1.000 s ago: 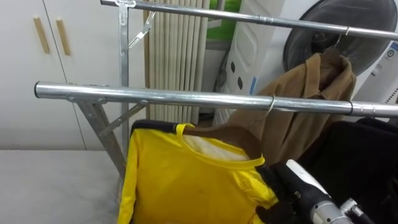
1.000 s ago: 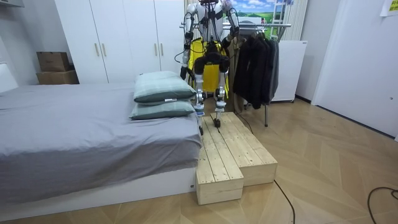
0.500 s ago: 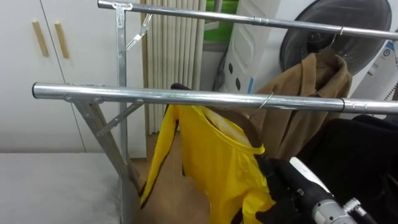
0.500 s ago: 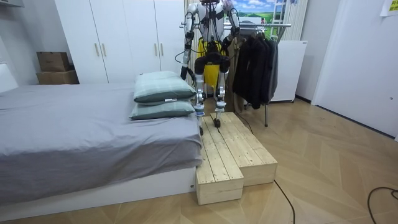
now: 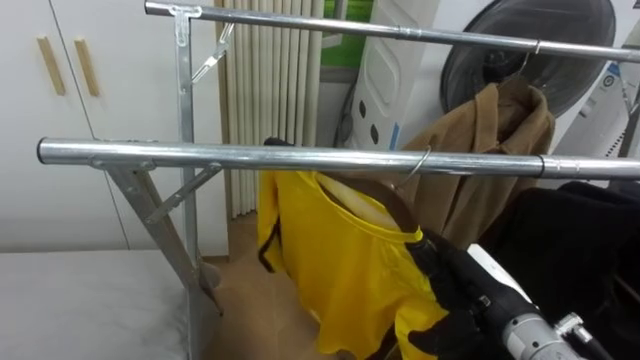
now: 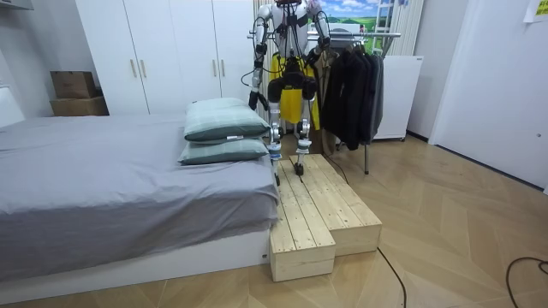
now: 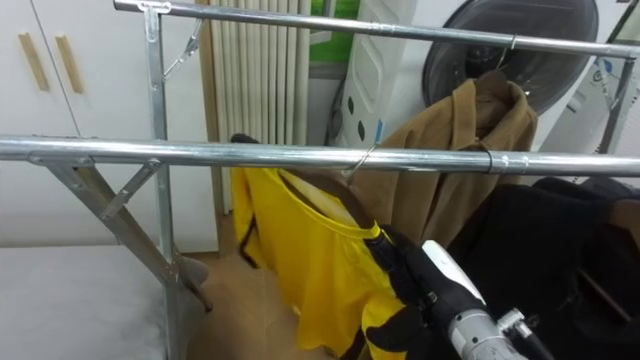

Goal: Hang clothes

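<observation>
The yellow shirt (image 5: 340, 260) now hangs turned edge-on under the near rail (image 5: 200, 155). A second ago its front spread broad toward the robot. In the room view the wide yellow patch beside the robot is now a slim strip. The right hand (image 5: 455, 285) at the shirt's shoulder sits slightly closer beneath the rail.

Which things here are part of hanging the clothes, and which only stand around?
For the job:
yellow shirt
hanger
near rail
right robot hand, open at the shirt's shoulder

Just around:
brown coat
dark clothes
wardrobe
bed
pillows
</observation>
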Robot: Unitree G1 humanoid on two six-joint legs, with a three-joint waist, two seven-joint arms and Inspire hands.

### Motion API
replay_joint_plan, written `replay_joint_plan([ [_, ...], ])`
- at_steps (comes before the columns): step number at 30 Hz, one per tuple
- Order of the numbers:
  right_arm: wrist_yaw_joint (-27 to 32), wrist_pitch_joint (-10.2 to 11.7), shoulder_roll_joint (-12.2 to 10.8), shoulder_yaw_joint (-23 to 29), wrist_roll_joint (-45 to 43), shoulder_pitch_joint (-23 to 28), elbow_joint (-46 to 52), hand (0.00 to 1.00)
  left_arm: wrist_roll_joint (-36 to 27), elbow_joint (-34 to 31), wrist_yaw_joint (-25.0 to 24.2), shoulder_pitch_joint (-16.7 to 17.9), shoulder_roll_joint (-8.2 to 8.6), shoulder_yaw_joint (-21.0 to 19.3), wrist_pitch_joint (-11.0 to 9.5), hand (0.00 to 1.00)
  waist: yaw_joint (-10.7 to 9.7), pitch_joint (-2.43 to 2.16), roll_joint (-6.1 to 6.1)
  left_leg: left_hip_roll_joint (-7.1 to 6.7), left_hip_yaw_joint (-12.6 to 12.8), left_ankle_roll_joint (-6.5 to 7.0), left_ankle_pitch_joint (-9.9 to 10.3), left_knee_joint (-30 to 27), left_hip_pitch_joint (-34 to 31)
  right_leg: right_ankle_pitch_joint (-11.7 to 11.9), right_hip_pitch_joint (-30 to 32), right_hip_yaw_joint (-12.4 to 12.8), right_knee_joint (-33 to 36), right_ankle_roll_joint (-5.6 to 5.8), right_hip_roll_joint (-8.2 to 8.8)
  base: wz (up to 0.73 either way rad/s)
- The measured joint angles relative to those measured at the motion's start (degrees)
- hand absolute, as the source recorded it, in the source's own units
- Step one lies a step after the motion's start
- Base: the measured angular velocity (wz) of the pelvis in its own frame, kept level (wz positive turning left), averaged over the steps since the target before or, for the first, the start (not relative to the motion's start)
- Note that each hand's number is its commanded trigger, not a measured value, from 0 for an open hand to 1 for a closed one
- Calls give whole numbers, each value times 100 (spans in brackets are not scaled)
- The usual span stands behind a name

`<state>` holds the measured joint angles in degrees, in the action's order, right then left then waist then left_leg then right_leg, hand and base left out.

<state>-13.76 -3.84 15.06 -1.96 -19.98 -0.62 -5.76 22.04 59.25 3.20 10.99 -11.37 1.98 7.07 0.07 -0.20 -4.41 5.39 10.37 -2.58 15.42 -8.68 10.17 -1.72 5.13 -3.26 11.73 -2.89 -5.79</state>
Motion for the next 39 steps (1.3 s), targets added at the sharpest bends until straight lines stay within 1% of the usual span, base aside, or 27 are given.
replay_joint_plan([
  [3,4,0,0,92,55,0,25,0,-12,-26,0,0,1,4,0,0,-5,6,13,4,5,0,0,-1,2,0,1,16,2,0,-6,0],
  [7,156,0,-3,112,233,1,124,0,-11,-17,11,-1,5,12,-9,0,-48,17,39,4,14,1,2,-1,-13,-2,16,38,1,-2,-8,-1],
  [8,253,3,-17,117,356,2,198,0,-14,0,13,0,5,10,-13,0,-50,22,57,4,25,3,4,-2,-14,-2,20,50,1,-2,-12,-4],
  [9,317,7,-20,126,490,1,227,0,-16,18,16,-1,5,10,-13,0,-52,17,66,4,27,3,5,-1,-18,-2,25,55,1,-3,-13,-3],
  [10,447,21,-25,147,793,1,234,0,-45,39,22,-2,6,0,-12,0,-63,2,78,4,28,3,5,-2,-35,-2,41,54,1,-3,-13,0],
  [12,688,21,-40,162,987,0,234,0,-187,39,60,7,16,-3,-16,0,-98,-7,85,4,30,3,5,-3,-51,-1,57,57,2,-4,-10,0],
  [15,1049,21,-58,250,1375,2,228,0,-283,43,148,46,46,-11,-21,0,-143,-7,92,-2,30,4,5,-6,-71,-1,87,69,3,-3,-8,0],
  [17,1380,21,-69,412,1888,1,228,0,-329,42,171,120,47,-12,-50,0,-151,-6,94,-1,36,4,5,-13,-70,-2,89,82,-1,-3,-12,0],
  [20,1702,21,-69,577,2373,1,229,0,-390,40,214,164,48,-18,-87,0,-171,-6,94,-2,36,4,5,-14,-71,-8,90,83,-5,5,-14,0],
  [24,1951,49,-72,647,3005,19,221,0,-301,28,225,206,73,-128,-119,0,-208,5,112,-1,35,5,10,3,-73,-10,90,82,-9,7,-14,0],
  [26,2042,125,-74,768,3359,128,220,0,-232,-19,212,232,98,-208,-125,0,-206,16,139,-1,35,5,12,6,-74,-10,89,82,-10,7,-13,0],
  [30,2202,134,-74,818,3561,244,218,0,-230,-99,147,265,119,-302,-125,0,-227,19,176,1,37,5,12,6,-74,-10,90,84,-11,7,-18,0],
  [31,2240,134,-74,818,3571,256,216,0,-228,-115,130,262,122,-305,-124,0,-257,18,192,2,36,5,13,6,-79,-10,92,82,-15,7,-18,0],
  [33,2248,143,-74,823,3566,295,193,0,-227,-150,118,288,124,-306,-122,0,-274,-8,223,3,34,5,12,4,-82,-10,94,79,-15,7,-20,0],
  [34,2254,143,-74,823,3569,348,184,0,-227,-227,115,305,124,-306,-119,0,-275,-30,245,3,34,5,12,0,-80,-10,94,82,-14,7,-22,0],
  [35,2254,158,-74,820,3569,401,157,0,-231,-274,115,314,125,-306,-120,0,-273,-39,263,2,35,5,12,-6,-75,-9,94,82,-9,6,-20,0],
  [39,2233,225,-74,797,3574,419,-243,0,-224,-305,107,358,132,-305,-120,0,-266,-44,278,-3,51,6,11,-63,-61,-8,80,98,2,5,-17,-2],
])
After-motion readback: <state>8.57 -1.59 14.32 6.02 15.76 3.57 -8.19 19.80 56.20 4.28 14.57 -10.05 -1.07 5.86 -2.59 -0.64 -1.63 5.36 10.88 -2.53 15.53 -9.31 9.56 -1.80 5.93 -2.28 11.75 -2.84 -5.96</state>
